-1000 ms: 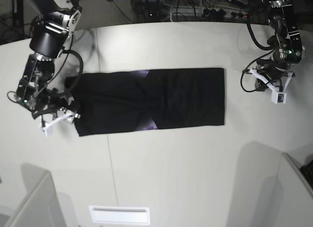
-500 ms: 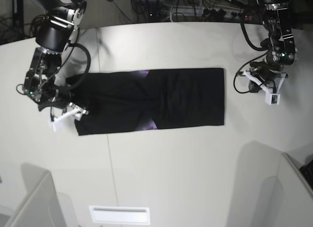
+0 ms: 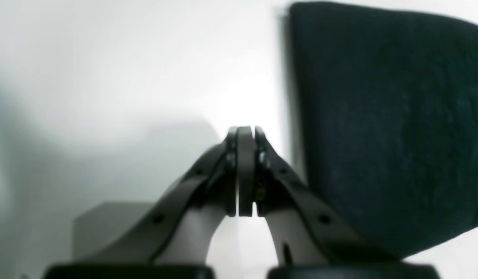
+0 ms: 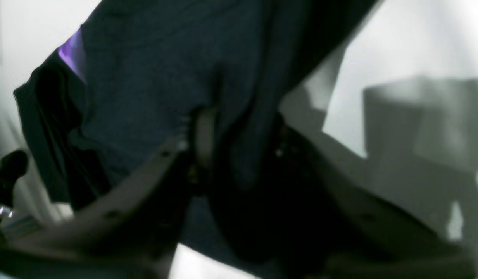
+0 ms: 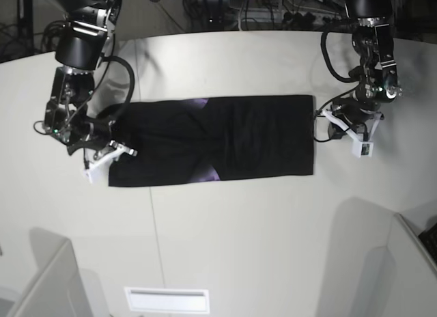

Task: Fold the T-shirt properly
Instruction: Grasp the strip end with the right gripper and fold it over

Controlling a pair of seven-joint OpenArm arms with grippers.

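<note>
**Figure: Bimanual fold of a T-shirt, grasp at the short end**

The table (image 5: pixel 225 249), pale and bare across most of its surface, carried the T-shirt (image 5: pixel 225 136) at its centre as a long black rectangle, its long axis running from 9 o'clock to 3 o'clock in the base view. Both long sides appeared already turned inward, judging from the narrow band shape and the slivers of purple print showing at the seam. The step in hand was therefore judged to be the lengthwise fold, one short end carried over toward the other.

The right gripper (image 5: pixel 109 154) sat at the 9 o'clock end of the band, over the middle of that end. In the right wrist view its jaws stood partly apart with dark cloth bunched between them (image 4: pixel 239 155); whether the cloth was firmly pinched or merely enclosed could not be told from the blurred frame.

The left gripper (image 5: pixel 326 119) hung just beside the 3 o'clock edge of the garment, above bare table. In the left wrist view (image 3: pixel 244 170) its jaws were pressed fully together and held nothing, the cloth edge lying at 2 o'clock from the tips.

The next move, as judged, called for the right pincer to secure its end and lift it clear, while the left would need to open and take hold of its own edge or pin it.
</note>
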